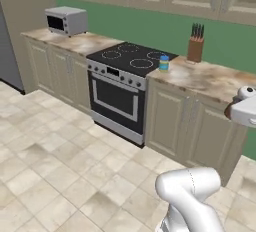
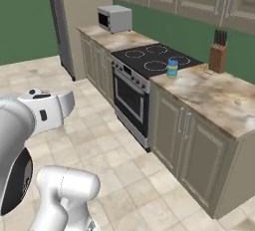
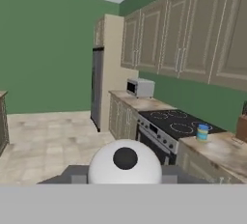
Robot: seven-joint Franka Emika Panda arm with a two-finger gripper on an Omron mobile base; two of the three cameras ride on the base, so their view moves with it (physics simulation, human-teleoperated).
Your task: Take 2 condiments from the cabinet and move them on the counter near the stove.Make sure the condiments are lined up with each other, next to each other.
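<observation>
A blue jar (image 1: 164,63) (image 2: 172,68) (image 3: 202,132) with a yellow band stands upright on the marbled counter (image 1: 212,80) (image 2: 221,98), at the corner beside the black stove (image 1: 131,57) (image 2: 155,58) (image 3: 179,123). My gripper (image 3: 124,178) is well back from the counter, over the tiled floor, and level. It is shut on the small shaker (image 3: 125,162), whose pale rounded top shows between the grey fingers (image 3: 72,175). A brown bit of the shaker (image 1: 228,110) shows at the hand's front end. The cabinet is in view.
A wooden knife block (image 1: 195,46) (image 2: 218,53) stands at the back of the counter. A microwave (image 1: 66,20) (image 2: 115,18) sits on the counter left of the stove. A tall fridge (image 3: 97,88) stands beyond it. Open tiled floor (image 1: 60,166) lies in front.
</observation>
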